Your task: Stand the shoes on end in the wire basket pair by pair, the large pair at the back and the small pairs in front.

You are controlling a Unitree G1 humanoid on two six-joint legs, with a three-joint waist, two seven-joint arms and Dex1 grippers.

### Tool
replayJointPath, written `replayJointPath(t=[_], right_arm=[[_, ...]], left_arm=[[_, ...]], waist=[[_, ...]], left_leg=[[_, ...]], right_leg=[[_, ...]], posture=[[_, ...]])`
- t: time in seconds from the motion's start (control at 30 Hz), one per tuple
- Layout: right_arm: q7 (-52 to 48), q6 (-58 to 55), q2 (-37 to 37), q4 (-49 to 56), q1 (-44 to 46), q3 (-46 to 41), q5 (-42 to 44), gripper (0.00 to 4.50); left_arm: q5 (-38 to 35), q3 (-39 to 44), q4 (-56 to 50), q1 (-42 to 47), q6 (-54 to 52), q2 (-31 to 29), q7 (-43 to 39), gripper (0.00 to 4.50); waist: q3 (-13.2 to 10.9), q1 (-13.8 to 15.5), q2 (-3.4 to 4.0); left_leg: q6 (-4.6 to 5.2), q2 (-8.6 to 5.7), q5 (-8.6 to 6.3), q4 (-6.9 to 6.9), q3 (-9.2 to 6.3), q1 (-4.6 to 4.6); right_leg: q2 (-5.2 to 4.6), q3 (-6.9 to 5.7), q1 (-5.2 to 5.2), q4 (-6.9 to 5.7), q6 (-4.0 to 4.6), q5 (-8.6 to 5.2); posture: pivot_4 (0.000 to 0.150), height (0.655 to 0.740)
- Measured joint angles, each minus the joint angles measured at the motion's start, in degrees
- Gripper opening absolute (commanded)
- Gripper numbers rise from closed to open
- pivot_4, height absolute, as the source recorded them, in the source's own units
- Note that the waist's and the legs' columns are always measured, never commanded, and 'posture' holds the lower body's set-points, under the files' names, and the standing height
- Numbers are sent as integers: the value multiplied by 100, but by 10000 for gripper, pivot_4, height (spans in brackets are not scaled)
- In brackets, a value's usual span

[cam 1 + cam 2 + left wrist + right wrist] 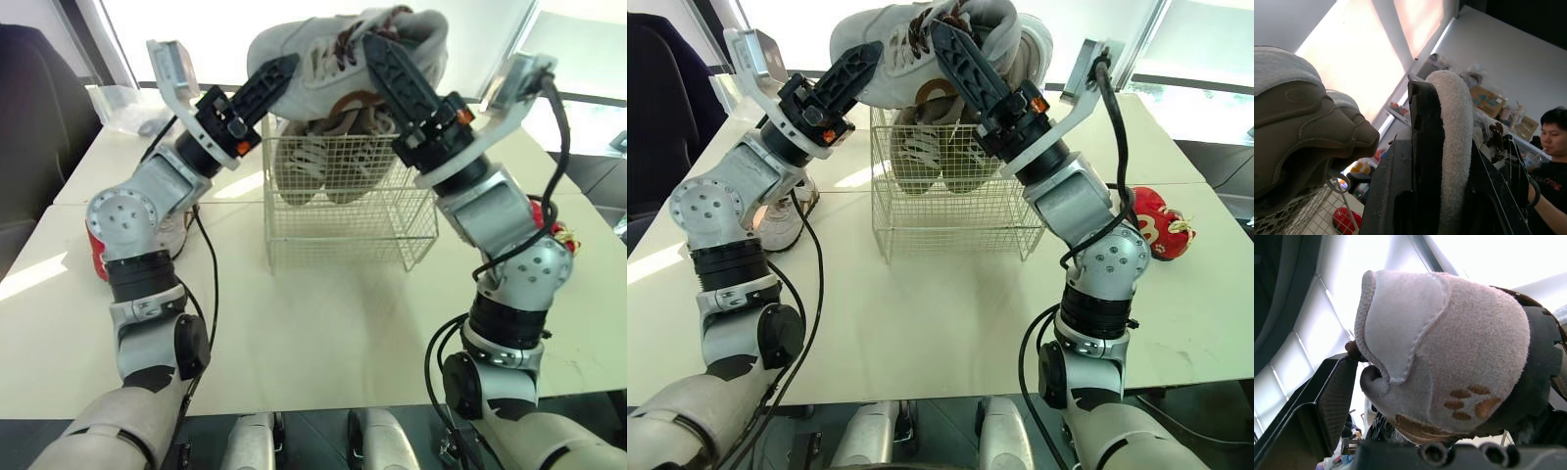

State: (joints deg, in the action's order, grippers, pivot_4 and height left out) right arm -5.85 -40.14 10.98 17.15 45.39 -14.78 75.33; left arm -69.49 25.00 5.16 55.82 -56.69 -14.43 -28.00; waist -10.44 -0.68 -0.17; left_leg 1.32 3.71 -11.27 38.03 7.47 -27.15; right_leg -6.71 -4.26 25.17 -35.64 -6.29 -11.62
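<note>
A large grey shoe [338, 54] with brown laces hangs above the white wire basket [348, 211], held from the left only. My left gripper [284, 73] is shut on its toe end, pinched between the black fingers [1425, 156]. From the right, my right gripper [380, 51] is closing on the heel end, where an orange paw print [1469, 404] shows. Pale sneakers [323, 162] stand on end inside the basket under the held shoe. Whether a second grey shoe is pressed against the first I cannot tell.
A small white shoe [784, 220] and a red one [95, 250] lie on the table behind my left arm. A small red shoe [1151, 220] lies to the right of my right arm. Clear plastic [127, 108] sits at the back left.
</note>
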Motion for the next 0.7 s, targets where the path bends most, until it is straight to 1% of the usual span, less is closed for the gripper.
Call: replayJointPath(t=[0.03, 0.13, 0.17, 0.2, 0.27, 0.3, 0.33, 0.4, 0.43, 0.47, 0.5, 0.53, 0.6, 0.7], right_arm=[[2, 22, 0, -14, 21, 6, -1, 27314], [19, 69, 1, -72, 33, 29, -2, 13630], [34, 76, 1, -75, 33, 36, -2, 10046], [39, 77, 2, -75, 34, 40, -3, 7526], [49, 53, 32, -92, 37, 61, -2, 6957], [49, 22, 100, -111, 46, 85, -1, 6906], [32, -63, 230, -123, 81, 104, -2, 6906], [-54, -229, 505, -169, 213, 158, -2, 6906], [-141, -324, 652, -180, 279, 195, -4, 6906], [-278, -414, 836, -215, 347, 234, -4, 6906], [-564, -573, 1193, -319, 463, 282, -36, 6906], [-774, -652, 1445, -400, 539, 289, -95, 6906], [-1493, -775, 2139, -628, 722, 421, -396, 6906], [-3043, -689, 3354, -1309, 1124, 830, -1336, 6906]], left_arm=[[0, -10, -40, -8, 22, 0, -1, 2909], [-2, -58, -194, -41, 114, 1, -11, 2909], [0, -76, -217, -62, 148, 0, -11, 2909], [1, -87, -230, -76, 171, 0, -11, 2909], [30, -174, -321, -148, 207, -78, -17, 2909], [24, -201, -354, -180, 169, -175, -27, 13088], [12, -267, -371, -212, 29, -325, -41, 17124], [4, -388, -390, -272, -180, -547, -137, 26812], [4, -452, -429, -301, -260, -626, -222, 32892], [8, -521, -446, -332, -296, -764, -343, 36804], [31, -614, -459, -364, -334, -1021, -527, 42096], [56, -628, -461, -369, -371, -1179, -653, 44370], [192, -713, -459, -378, -382, -1597, -989, 44370], [513, -860, -372, -463, -369, -2262, -1567, 44370]], waist=[[0, -2, 0], [0, -2, 0], [0, -6, 0], [0, -6, 0], [0, -10, 0], [0, -15, 1], [-1, -16, 1], [-1, -9, 2], [-1, -5, 2], [-1, -9, 2], [-2, -13, 3], [-2, -9, 3], [-3, -4, 5], [-5, -6, 8]], left_leg=[[0, 0, 0, 0, 0, 0], [0, 0, 0, -1, 0, 0], [0, 0, 0, -1, 0, 0], [0, 0, 0, -1, 0, 0], [0, 0, 0, -2, 0, 0], [0, 0, 0, -3, 0, 0], [0, 1, 0, -3, 0, 0], [0, 1, 0, -4, 0, -1], [0, 1, -1, -4, 0, -1], [0, 1, -1, -4, 0, -2], [0, 1, -1, -5, 2, -3], [0, 1, -1, -8, 1, -4], [-1, 1, -2, -9, 3, -7], [-2, 1, -4, -16, 10, -7]], right_leg=[[0, 0, 0, 0, 0, 0], [0, 0, 0, 1, 0, 0], [0, 0, 0, 1, 0, 0], [0, 0, 0, 1, 0, 0], [0, 0, 1, 2, 0, 0], [0, 0, 1, 2, 0, 0], [0, 0, 2, 2, 1, 0], [0, 0, 3, 3, 1, 0], [0, 0, 3, 6, 2, -1], [0, 0, 3, 10, 3, -1], [0, 0, 4, 11, 3, -2], [0, 0, 5, 14, 7, -4], [0, 0, 10, 19, 22, -12], [-1, 0, 13, 34, 24, -13]], posture=[[1500, 7400], [1500, 7400], [1500, 7400], [1500, 7400], [1500, 7400], [1500, 7400], [1500, 7400], [1500, 7400], [1500, 7400], [1500, 7400], [1500, 7400], [1500, 7400], [1500, 7400], [1500, 7400]])
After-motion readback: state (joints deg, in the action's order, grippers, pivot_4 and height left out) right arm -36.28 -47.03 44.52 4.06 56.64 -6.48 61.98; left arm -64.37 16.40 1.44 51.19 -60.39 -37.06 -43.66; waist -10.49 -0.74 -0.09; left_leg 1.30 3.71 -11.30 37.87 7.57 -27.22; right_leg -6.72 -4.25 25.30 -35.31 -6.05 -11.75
